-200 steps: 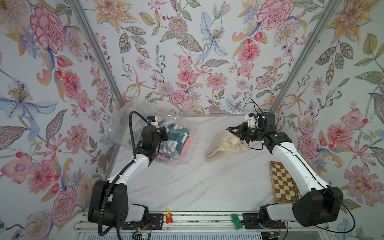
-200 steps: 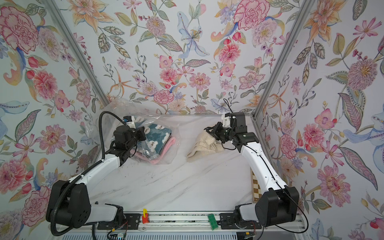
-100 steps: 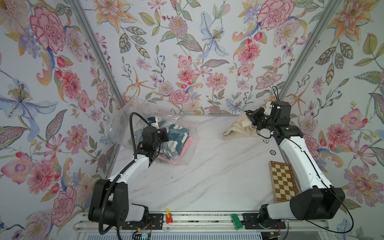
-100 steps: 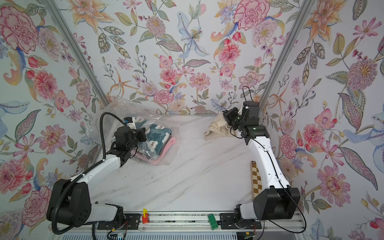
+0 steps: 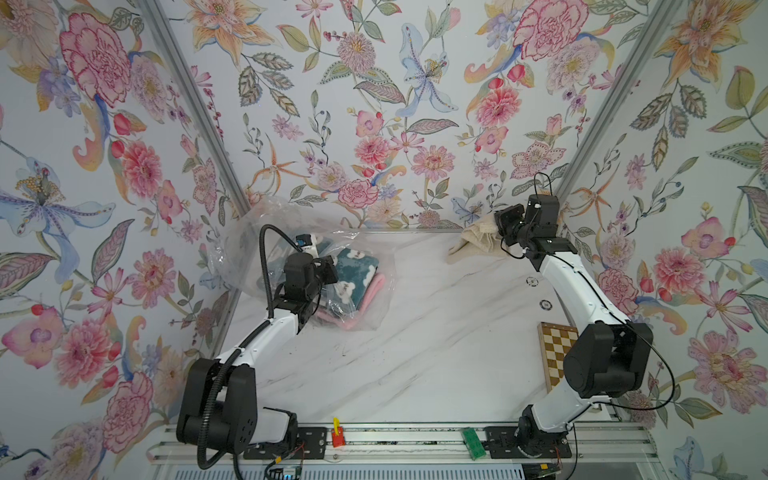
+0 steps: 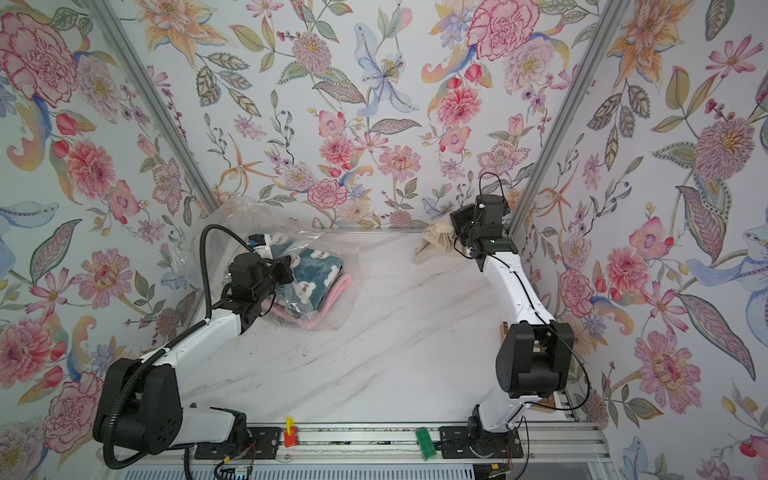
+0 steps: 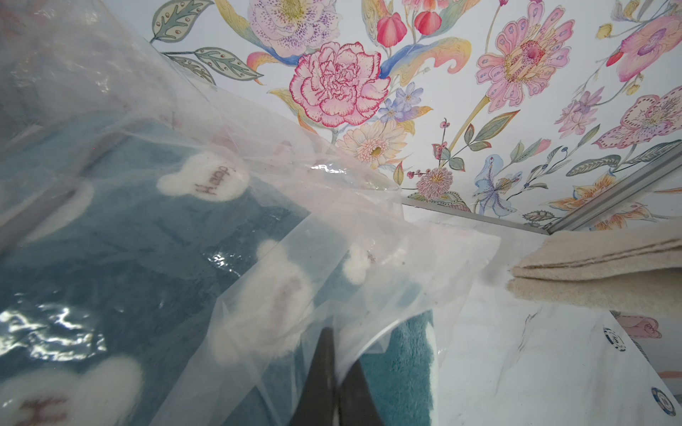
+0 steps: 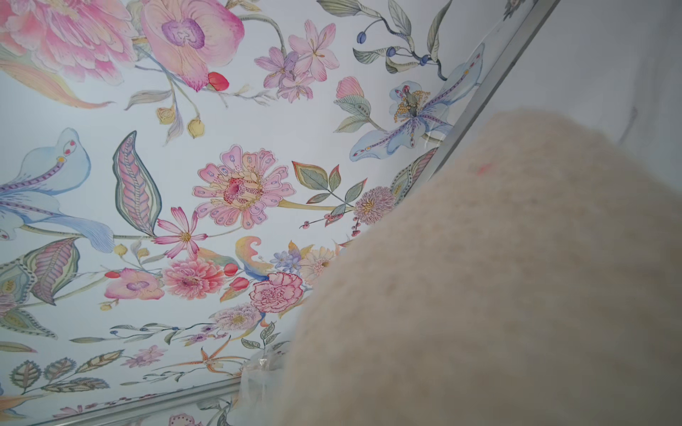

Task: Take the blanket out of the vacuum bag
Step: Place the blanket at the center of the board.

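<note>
Your left gripper [image 7: 333, 369] had its black jaws pinched tight on a fold of the big crinkly clear plastic vacuum bag [image 5: 266, 232], which sat at the far left of the white marble table [image 5: 415, 345]. A folded teal cloud-print blanket [image 5: 357, 266] and a pink fleece blanket [image 5: 370, 296] were inside it. Your right gripper [image 5: 500, 233] was clamped on the fuzzy beige blanket [image 5: 473, 246], out of the bag, over by the far right corner.

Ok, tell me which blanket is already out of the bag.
The beige blanket, held by the right gripper near the far right corner. The teal cloud-print blanket and the pink blanket lie inside the clear bag.
</note>
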`<action>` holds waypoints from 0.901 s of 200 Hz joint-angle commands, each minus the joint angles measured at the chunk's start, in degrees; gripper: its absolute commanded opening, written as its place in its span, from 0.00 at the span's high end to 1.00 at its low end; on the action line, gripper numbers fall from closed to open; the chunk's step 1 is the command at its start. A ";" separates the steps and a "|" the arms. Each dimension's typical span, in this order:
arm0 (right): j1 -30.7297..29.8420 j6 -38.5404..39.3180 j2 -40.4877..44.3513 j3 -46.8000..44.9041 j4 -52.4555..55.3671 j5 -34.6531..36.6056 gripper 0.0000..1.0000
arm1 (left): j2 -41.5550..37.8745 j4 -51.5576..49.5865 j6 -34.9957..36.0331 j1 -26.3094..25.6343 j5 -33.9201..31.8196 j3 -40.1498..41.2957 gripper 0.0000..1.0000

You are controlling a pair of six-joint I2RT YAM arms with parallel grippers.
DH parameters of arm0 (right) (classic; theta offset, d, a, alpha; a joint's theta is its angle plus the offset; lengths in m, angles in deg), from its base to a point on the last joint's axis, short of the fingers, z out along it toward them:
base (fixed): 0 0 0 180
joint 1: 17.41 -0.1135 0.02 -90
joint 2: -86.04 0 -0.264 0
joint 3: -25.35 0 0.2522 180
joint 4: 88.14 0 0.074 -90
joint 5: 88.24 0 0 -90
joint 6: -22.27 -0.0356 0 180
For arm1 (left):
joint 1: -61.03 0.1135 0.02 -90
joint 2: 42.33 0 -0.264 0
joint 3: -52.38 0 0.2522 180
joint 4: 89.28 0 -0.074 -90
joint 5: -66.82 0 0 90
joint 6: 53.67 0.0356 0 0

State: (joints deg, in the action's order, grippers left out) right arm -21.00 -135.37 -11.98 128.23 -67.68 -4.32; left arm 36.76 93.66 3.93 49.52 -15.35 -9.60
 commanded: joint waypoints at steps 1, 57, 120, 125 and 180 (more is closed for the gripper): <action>0.60 -4.12 -3.52 3.03 -10.69 1.23 1.00 | -1.43 -0.40 0.21 0.85 1.13 0.30 1.00; 1.31 -9.19 -13.91 7.74 -18.95 3.57 1.00 | -4.10 -2.64 0.92 0.79 -0.27 2.27 1.00; 2.36 -12.70 -18.74 8.86 -22.06 6.35 1.00 | -4.25 -3.45 0.81 0.77 -0.74 2.26 1.00; 2.36 -12.70 -18.35 8.02 -22.23 6.52 1.00 | -4.17 -3.25 0.62 0.84 -0.65 2.34 1.00; 2.50 -14.48 -11.11 -10.83 -27.59 7.96 1.00 | -3.94 -1.92 -0.31 0.78 0.98 3.12 1.00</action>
State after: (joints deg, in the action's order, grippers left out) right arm -18.64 -148.13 -27.65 124.60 -89.45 2.04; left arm 33.51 90.74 4.04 49.52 -14.80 -7.35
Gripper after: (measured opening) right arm 0.079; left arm 0.047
